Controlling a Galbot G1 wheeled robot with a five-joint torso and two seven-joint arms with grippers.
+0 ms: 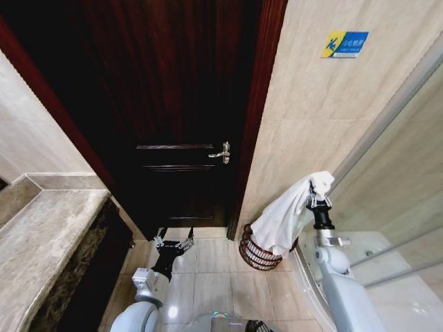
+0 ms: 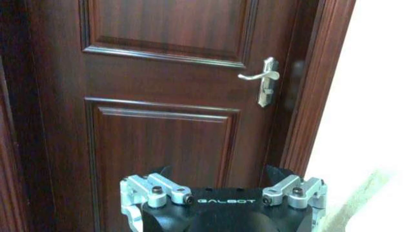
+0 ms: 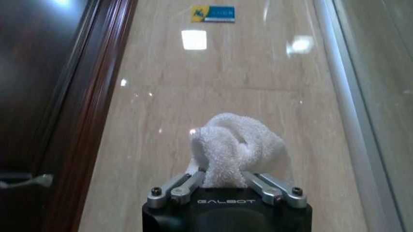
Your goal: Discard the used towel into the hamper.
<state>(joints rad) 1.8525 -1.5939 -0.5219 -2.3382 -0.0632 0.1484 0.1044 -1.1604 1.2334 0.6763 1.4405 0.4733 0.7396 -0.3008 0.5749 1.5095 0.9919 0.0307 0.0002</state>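
Observation:
In the head view my right gripper (image 1: 317,198) is raised near the tiled wall and shut on the top of a white towel (image 1: 284,218). The towel hangs down to the left, and its lower end reaches the rim of the hamper (image 1: 255,256), a small dark-red wire basket on the floor by the door frame. The right wrist view shows the bunched towel (image 3: 235,145) pinched in the right gripper (image 3: 226,182). My left gripper (image 1: 173,243) hangs low over the floor before the door; in the left wrist view the left gripper (image 2: 223,178) is open and holds nothing.
A dark wooden door (image 1: 176,104) with a silver lever handle (image 1: 221,153) stands straight ahead. At the left runs a marble counter (image 1: 41,235). A glass shower partition (image 1: 401,187) bounds the right. Pale floor tiles (image 1: 208,273) lie between the arms.

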